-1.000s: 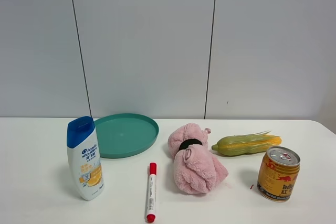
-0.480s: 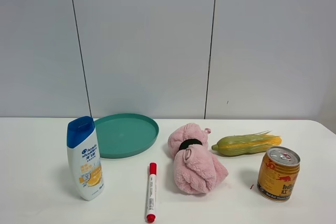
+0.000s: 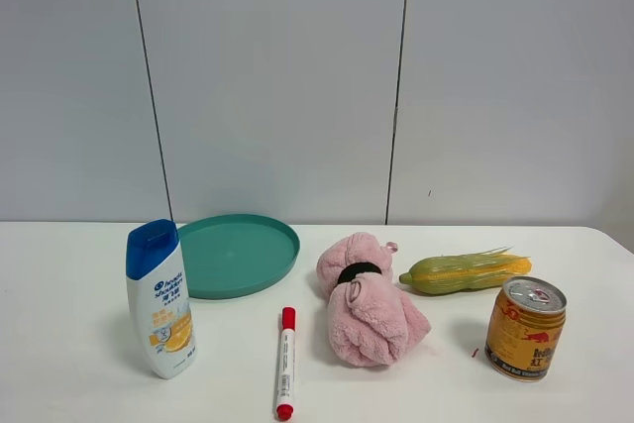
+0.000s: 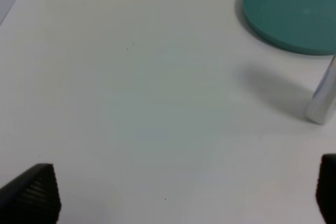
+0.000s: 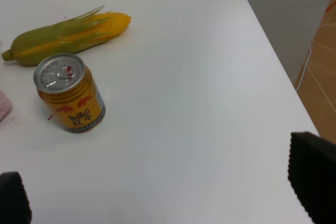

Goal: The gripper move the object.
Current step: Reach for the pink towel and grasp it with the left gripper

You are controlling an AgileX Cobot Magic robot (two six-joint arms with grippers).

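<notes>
The pink plush towel bundle (image 3: 365, 302), cinched by a black band, lies on the white table (image 3: 79, 344) between the red marker and the corn cob. A sliver of it shows in the right wrist view (image 5: 4, 104). Neither arm shows in the exterior high view. My left gripper (image 4: 184, 190) is open over bare table, with only its black fingertips (image 4: 31, 192) in view. My right gripper (image 5: 160, 182) is open near the table's right edge, well away from the bundle.
A teal plate (image 3: 238, 253) sits at the back left and also shows in the left wrist view (image 4: 291, 11). A shampoo bottle (image 3: 161, 299), a red marker (image 3: 285, 362), a corn cob (image 3: 466, 271) and a gold drink can (image 3: 525, 328) stand around the bundle.
</notes>
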